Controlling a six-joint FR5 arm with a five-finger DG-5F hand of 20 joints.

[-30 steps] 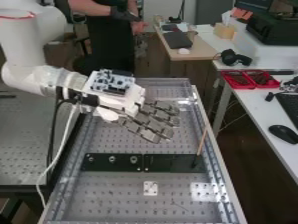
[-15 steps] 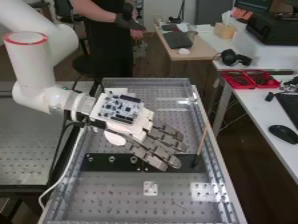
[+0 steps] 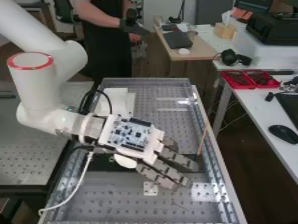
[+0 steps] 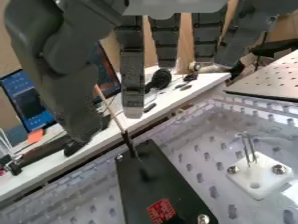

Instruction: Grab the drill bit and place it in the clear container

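Fingers extended and relaxed, the hand [image 3: 166, 172] is over the right half of the dark plate in the high view, left of a thin upright rod [image 3: 203, 142]. In the wrist view the hand [image 4: 133, 80] is open with nothing between thumb and fingers; the rod [image 4: 110, 112] leans from the dark plate [image 4: 156, 185]. Thin metal pins [image 4: 249, 147] stand on a white block [image 4: 259, 175]; I cannot tell whether one is the drill bit. A pale see-through square [image 3: 205, 192] lies at the lower right, possibly the clear container.
The perforated bench [image 3: 100, 195] has raised rails along its sides. Beyond the right rail stands a white desk [image 3: 263, 112] with red trays [image 3: 249, 80] and a black mouse [image 3: 284, 134]. A cable hangs below the forearm.
The arm has swung the hand toward the near end of the bench and slightly right, from behind the dark plate to over it. The fingers stay extended.
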